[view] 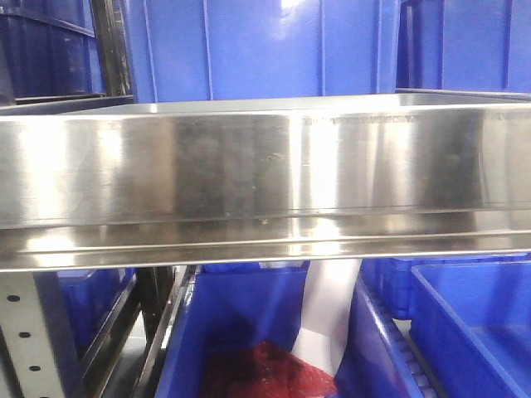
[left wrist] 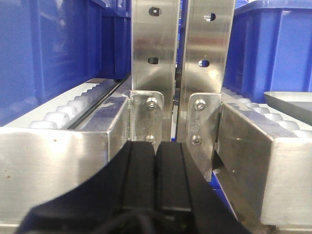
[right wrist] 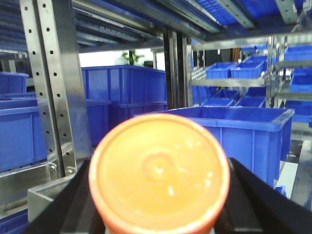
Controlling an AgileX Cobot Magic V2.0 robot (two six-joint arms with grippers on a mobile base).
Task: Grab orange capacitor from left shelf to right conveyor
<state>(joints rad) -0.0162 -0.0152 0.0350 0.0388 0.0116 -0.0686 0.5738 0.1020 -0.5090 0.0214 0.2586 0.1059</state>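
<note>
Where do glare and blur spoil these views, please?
Front view: bright glare streaks wash out the steel shelf. Left wrist view: evenly lit, the black hand fairly sharp. Right wrist view: the orange can is blurred up close, the blue bin behind it crisper.

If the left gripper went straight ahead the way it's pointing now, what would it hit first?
Probably the bolted brackets at the foot of the two steel uprights. The left gripper, jaws shut, points at the narrow gap between them, which looks too slim to pass. Depth is unclear.
</note>
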